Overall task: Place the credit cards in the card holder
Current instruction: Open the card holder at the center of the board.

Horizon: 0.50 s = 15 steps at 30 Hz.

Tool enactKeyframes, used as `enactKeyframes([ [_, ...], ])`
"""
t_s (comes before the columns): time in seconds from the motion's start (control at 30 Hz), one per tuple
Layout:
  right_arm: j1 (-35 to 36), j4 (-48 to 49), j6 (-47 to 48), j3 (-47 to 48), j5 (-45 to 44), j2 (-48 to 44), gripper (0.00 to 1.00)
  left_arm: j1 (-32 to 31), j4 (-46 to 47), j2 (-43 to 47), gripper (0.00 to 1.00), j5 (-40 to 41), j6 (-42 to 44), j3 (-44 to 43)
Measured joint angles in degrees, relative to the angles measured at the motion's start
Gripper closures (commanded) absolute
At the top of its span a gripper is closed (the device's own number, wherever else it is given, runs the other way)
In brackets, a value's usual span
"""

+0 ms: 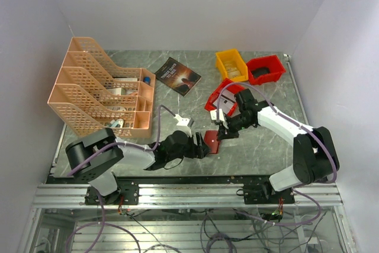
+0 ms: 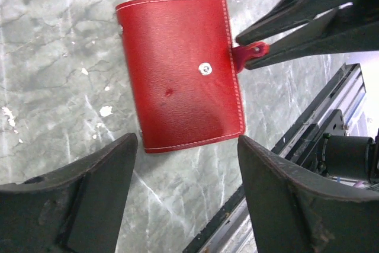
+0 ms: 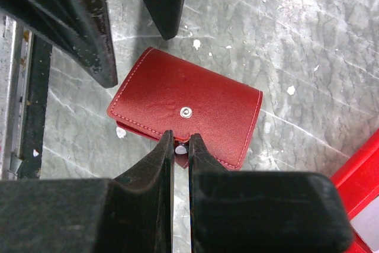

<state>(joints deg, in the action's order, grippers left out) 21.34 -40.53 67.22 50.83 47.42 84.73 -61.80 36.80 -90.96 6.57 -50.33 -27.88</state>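
my right gripper (image 3: 179, 143) is pinched almost shut on the little snap tab (image 2: 249, 51) of the card holder (image 2: 177, 72), which lies closed and flat on the marbled table (image 2: 53, 57) near its front edge, between my two arms. my left gripper (image 2: 186, 146) is spread wide and holds nothing, its fingers just beside one of the holder's short edges, one toward each corner.

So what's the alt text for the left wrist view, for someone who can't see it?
A closed red card holder lies on a grey marbled table, its tab pinched by the right gripper from the upper right. The left gripper is open at the bottom, a finger near each lower corner of the holder.
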Motion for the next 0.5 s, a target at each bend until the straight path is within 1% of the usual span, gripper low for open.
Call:
enactKeyframes([
  [0.13,-0.09,0.17,-0.85,0.00,1.46,-0.02,1.00,-1.27,-0.46,2.27,0.12,1.46,2.73,-0.02],
  [0.3,-0.13,0.50,-1.97,0.00,2.95,-0.04,1.00,-1.64,-2.45,3.26,0.10,2.51,5.79,-1.29],
  [0.5,-0.13,1.57,-3.26,0.00,3.58,-0.44,1.00,-3.04,-9.40,1.92,0.09,5.64,8.92,-7.89],
])
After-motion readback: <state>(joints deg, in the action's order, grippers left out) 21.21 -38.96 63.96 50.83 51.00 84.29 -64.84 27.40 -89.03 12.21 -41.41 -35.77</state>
